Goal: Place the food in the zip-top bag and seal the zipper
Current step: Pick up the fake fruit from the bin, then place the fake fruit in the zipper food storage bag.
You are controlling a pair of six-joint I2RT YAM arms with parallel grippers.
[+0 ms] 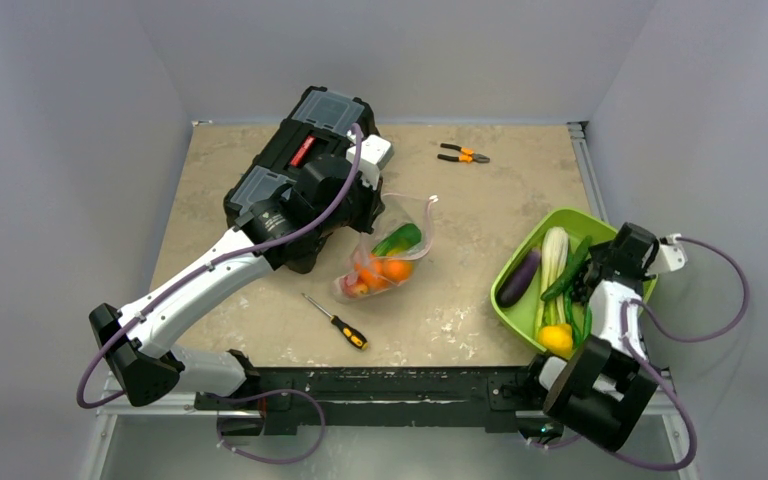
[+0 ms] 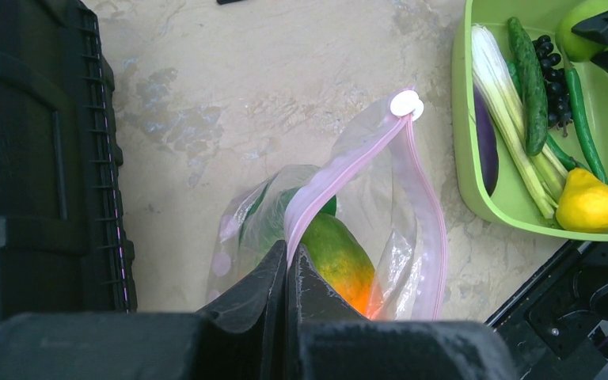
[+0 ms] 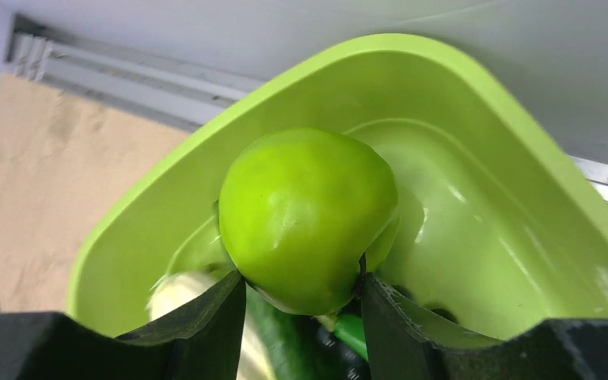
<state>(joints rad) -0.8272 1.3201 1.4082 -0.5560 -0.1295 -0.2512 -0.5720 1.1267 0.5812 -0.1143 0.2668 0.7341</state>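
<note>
Your right end effector (image 3: 301,294) sat low in the lime-green plastic bowl (image 3: 483,166) at the right of the overhead view. Its two fingers pressed against either side of a round glossy green toy fruit (image 3: 309,214), so it was gripping that piece. The clear crinkly zip-top bag (image 1: 385,262) lay to its left, mid-worktop (image 1: 460,290), well apart from the bowl. Your left end effector (image 2: 286,265) was clamped tight on the bag's pale-pink zipper strip (image 2: 340,170), holding one lip up. The mouth gaped, its long axis running from that pinch up and right to the white slider (image 2: 405,104). An orange-and-green toy fruit (image 2: 336,253) already lay inside. By my judgement the green fruit needed to travel left over the bowl's rim and drop between the two pink lips. The black toolbox (image 1: 300,160) stood just beside the bag at upper left. The orange-tipped screwdriver (image 1: 335,322) below and the pliers (image 1: 463,153) above lay off the direct line. A purple toy aubergine (image 1: 520,277), a white-stemmed leafy green (image 1: 553,260) and a yellow toy fruit (image 1: 556,338) were not yet bagged.
</note>
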